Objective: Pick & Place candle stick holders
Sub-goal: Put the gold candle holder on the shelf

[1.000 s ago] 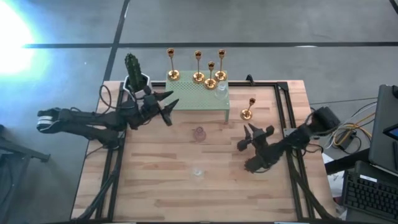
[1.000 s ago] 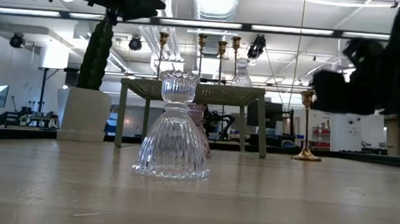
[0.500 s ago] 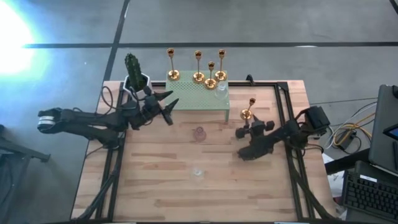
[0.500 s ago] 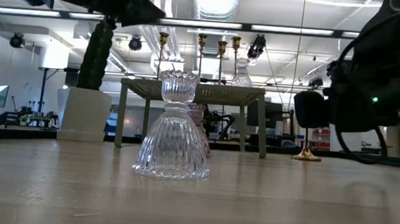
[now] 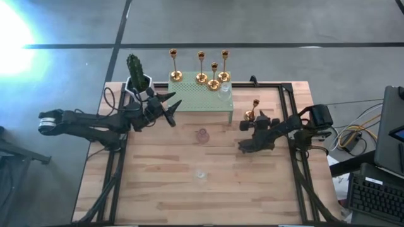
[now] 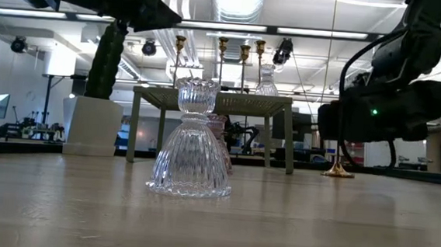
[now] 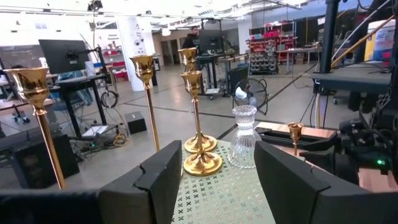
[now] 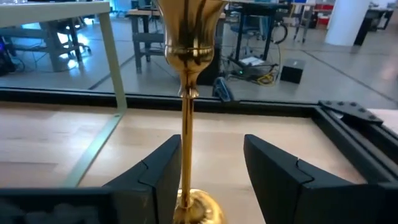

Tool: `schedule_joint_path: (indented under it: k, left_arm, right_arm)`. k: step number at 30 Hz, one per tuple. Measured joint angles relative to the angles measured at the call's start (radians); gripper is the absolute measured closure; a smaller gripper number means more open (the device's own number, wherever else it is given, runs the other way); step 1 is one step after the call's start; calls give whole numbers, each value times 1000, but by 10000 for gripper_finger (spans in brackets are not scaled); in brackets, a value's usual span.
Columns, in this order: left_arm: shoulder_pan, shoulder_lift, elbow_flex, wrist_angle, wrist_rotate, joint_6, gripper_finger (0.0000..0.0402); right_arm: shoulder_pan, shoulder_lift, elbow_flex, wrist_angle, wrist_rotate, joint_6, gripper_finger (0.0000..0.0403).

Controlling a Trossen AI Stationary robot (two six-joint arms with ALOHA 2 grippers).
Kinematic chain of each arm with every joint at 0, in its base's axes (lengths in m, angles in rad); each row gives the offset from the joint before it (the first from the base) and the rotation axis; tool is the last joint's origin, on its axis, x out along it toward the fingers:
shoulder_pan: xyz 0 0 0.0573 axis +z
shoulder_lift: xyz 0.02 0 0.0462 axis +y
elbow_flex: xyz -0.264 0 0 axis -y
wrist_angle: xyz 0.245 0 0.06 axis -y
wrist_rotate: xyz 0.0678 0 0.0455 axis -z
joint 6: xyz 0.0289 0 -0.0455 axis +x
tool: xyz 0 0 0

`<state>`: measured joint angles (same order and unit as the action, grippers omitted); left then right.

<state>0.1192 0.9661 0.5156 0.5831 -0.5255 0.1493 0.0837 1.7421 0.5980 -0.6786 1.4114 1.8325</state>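
Gold, slim and upright, one candle holder (image 5: 251, 112) stands alone on the wooden table (image 5: 158, 189) just beside the right end of the green stand (image 5: 202, 99), and my right gripper (image 5: 247, 124) sits low at it. Through my right wrist camera its stem (image 8: 185, 130) rises in the gap between my two dark fingers (image 8: 155, 177), nearer one finger than the other; my jaws are spread and neither pad presses the metal. Its round base (image 8: 198, 207) shows between them. Four more gold holders stand on top of the green stand: a tall one (image 5: 175, 66) at the far left corner, and a group of three (image 5: 213, 74) toward the right, one of them shorter. Close by that group, at the stand's right end, is a small clear glass holder (image 7: 244, 137). Down on the table, in front of the stand, a pinkish glass holder (image 5: 202, 135) stands near the middle, and a clear ribbed glass one (image 6: 193, 141) stands nearer the front edge, well apart from my right gripper. My left gripper (image 5: 168, 108) hangs above the table at the stand's left end, jaws spread and holding nothing, pointing along the stand's top toward the gold stems. Behind it, at the table's far left corner, is the cactus (image 5: 134, 66) in its white pot (image 6: 93, 125).
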Motion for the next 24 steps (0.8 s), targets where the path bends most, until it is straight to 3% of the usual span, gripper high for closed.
schedule_joint_path:
  k: [11, 18, 24]
  left_arm:
    - [1, 0, 0, 0, 0, -2, 195]
    - [3, 0, 0, 0, 1, -3, 195]
    - [4, 0, -4, 0, 4, -3, 195]
  right_arm:
    - [7, -13, 2, 61, -26, -10, 255]
    - [23, -76, 0, 126, -33, -211, 255]
    - [-34, -79, -54, 224, -59, -236, 255]
